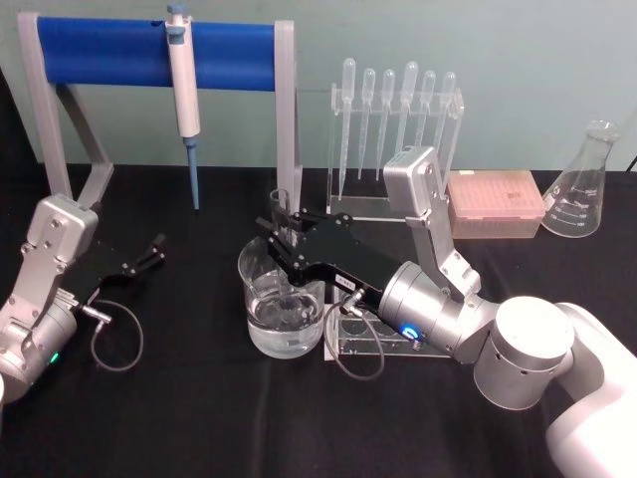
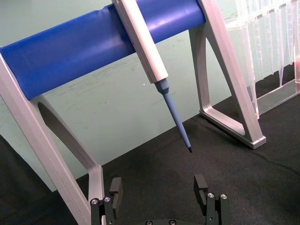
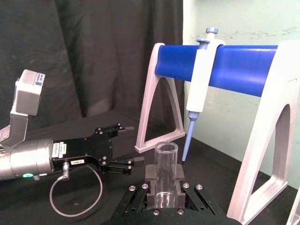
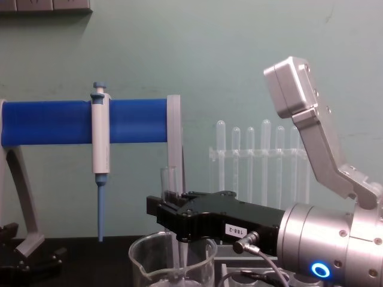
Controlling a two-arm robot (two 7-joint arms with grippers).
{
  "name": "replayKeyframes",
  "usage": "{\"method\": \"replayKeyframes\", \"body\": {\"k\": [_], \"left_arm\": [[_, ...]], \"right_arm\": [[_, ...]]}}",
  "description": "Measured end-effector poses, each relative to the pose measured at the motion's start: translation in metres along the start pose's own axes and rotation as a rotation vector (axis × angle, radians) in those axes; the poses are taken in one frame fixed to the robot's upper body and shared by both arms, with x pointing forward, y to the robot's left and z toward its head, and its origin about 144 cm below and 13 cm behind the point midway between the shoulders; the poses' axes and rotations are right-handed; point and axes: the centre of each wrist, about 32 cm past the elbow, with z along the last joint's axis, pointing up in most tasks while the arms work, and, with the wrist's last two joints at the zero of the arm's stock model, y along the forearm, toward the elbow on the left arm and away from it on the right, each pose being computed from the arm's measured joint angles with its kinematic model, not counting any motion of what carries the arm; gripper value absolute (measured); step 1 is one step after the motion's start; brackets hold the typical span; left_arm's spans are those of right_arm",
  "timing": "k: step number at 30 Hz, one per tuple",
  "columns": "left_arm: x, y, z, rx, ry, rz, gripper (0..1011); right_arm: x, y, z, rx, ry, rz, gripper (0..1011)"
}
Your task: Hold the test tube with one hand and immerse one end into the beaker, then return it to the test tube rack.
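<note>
We read "188-2" on a small white label on the right gripper (image 4: 166, 210). Its jaws are clamped on the tube (image 1: 281, 213), which is held upright. The tube's lower end is inside the beaker (image 1: 282, 309), near the middle of the tabletop (image 1: 179, 418). The beaker holds clear liquid, and we cannot tell if the tube reaches it.

The left gripper (image 2: 158, 187) has a white label too, seen from the right wrist but too small to read. It sits near the tabletop's left edge, fingers (image 2: 115, 186) apart, gripping nothing. A grey cable (image 1: 114, 344) loops beside its wrist.

The flask (image 1: 582, 184) at the back right corner has printed scale marks that we cannot read. Next to it is a pink tip box (image 1: 495, 202). At the back middle is a clear stand of droppers (image 1: 398, 110).

At the back left, a pipette (image 1: 183, 90) hangs on the blue bar (image 1: 109, 55) of a grey frame.

A clear rack (image 1: 363, 341) lies just right of the beaker, under the right wrist and partly hidden by it. In the head view the right arm's camera bracket (image 1: 423, 199) overlaps the dropper stand's lower right and the tip box's left end.
</note>
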Motion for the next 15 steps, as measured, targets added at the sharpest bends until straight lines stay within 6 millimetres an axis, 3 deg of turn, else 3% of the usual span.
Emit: {"method": "replayKeyframes", "body": {"k": [15], "left_arm": [[0.0, 0.0, 0.0, 0.0, 0.0, 0.0, 1000]], "right_arm": [[0.0, 0.0, 0.0, 0.0, 0.0, 0.0, 230]]}}
